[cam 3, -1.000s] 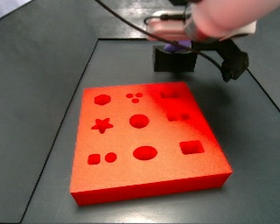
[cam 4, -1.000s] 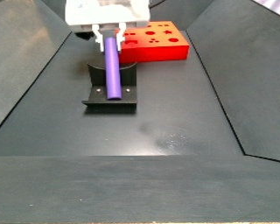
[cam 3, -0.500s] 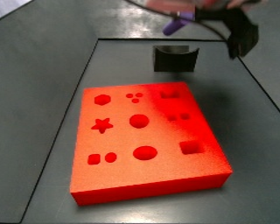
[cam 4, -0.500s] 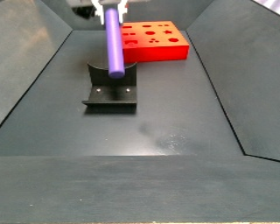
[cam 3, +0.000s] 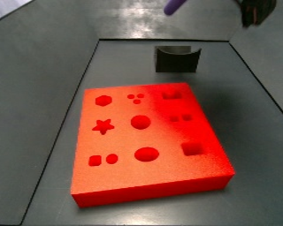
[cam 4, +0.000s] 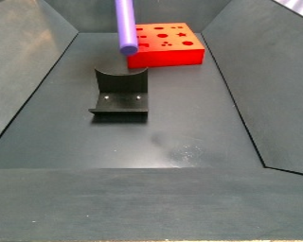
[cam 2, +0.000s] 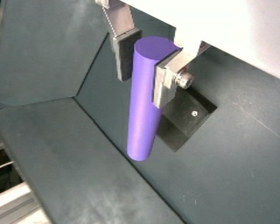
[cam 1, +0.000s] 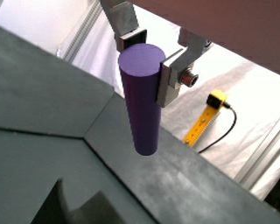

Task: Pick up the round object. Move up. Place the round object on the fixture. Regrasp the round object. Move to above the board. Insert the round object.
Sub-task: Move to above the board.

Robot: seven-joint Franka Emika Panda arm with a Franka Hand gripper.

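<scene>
My gripper (cam 1: 152, 51) is shut on the top end of the round object (cam 1: 140, 98), a smooth purple peg that hangs down from between the silver fingers (cam 1: 177, 72); both wrist views show this (cam 2: 149, 52). In both side views only the peg's lower part shows, at the top edge (cam 4: 124, 24) (cam 3: 173, 6), high above the fixture (cam 4: 121, 95); the gripper itself is out of those frames. The fixture (cam 3: 175, 58) is a dark block with a curved notch, and it holds nothing. The orange-red board (cam 3: 150, 141) with its shaped holes lies flat beside it.
The dark floor is bounded by sloping grey walls (cam 4: 34, 85). A dark part of the arm (cam 3: 256, 11) hangs at the top edge of a side view. The fixture's base plate (cam 2: 187, 122) shows below the peg in a wrist view.
The gripper has risen straight up with the peg, lifting it off the fixture's notch. The gripper has left the top of both side views.
</scene>
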